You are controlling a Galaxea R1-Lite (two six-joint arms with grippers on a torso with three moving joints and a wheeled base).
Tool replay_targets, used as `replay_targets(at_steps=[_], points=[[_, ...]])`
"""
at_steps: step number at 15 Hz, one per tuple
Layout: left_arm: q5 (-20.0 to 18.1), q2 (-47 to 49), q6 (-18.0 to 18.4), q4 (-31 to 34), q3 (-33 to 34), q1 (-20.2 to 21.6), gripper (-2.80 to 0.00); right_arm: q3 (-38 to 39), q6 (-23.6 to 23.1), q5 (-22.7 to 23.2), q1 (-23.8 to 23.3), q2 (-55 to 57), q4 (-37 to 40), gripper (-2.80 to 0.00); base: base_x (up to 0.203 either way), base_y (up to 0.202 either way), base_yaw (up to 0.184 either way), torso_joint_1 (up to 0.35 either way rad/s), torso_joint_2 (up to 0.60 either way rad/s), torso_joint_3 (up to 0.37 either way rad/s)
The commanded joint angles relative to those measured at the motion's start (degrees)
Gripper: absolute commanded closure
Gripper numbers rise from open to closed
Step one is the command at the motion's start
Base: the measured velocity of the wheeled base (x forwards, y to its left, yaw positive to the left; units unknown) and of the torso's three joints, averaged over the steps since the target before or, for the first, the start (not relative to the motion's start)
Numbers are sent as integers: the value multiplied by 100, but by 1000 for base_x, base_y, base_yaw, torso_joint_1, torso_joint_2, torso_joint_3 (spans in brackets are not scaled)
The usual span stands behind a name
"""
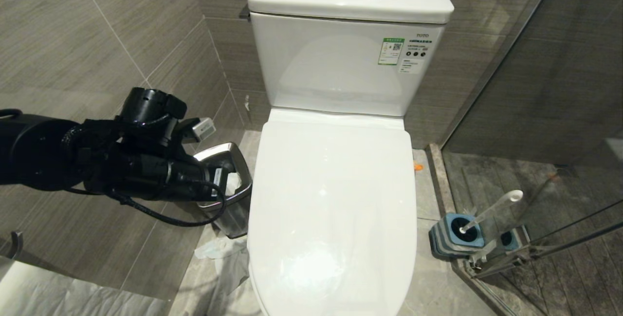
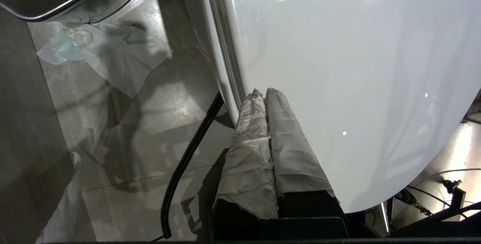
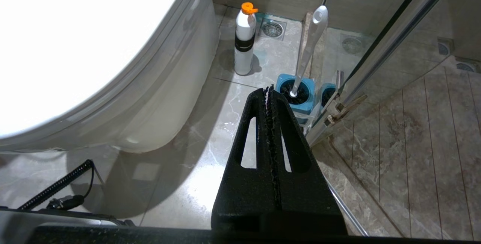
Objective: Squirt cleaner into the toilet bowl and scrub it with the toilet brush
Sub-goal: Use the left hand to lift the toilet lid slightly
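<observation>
The toilet brush (image 1: 489, 213) stood in its blue holder (image 1: 457, 235) on the floor right of the closed toilet, light and rigid, best gripped mid-handle; left gripper (image 2: 262, 94) and right gripper (image 3: 269, 89) fingers were pressed together, empty.

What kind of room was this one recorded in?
A bathroom, most likely in a home or hotel: a white toilet with its lid down, a toilet brush in its holder, and a glass shower screen on the right.
</observation>
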Motion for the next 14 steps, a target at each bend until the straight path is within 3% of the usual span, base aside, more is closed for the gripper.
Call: replay_targets(at_steps=[1, 6, 14], points=[[-88, 113, -14, 20, -4, -17, 0, 0, -2, 3, 0, 5, 2, 0, 0, 0, 0, 0, 0, 0], [-388, 186, 53, 75, 92, 215, 0, 0, -2, 3, 7, 5, 2, 0, 0, 0, 0, 0, 0, 0], [-433, 263, 75, 23, 103, 567, 0, 0, -2, 3, 2, 5, 2, 0, 0, 0, 0, 0, 0, 0]])
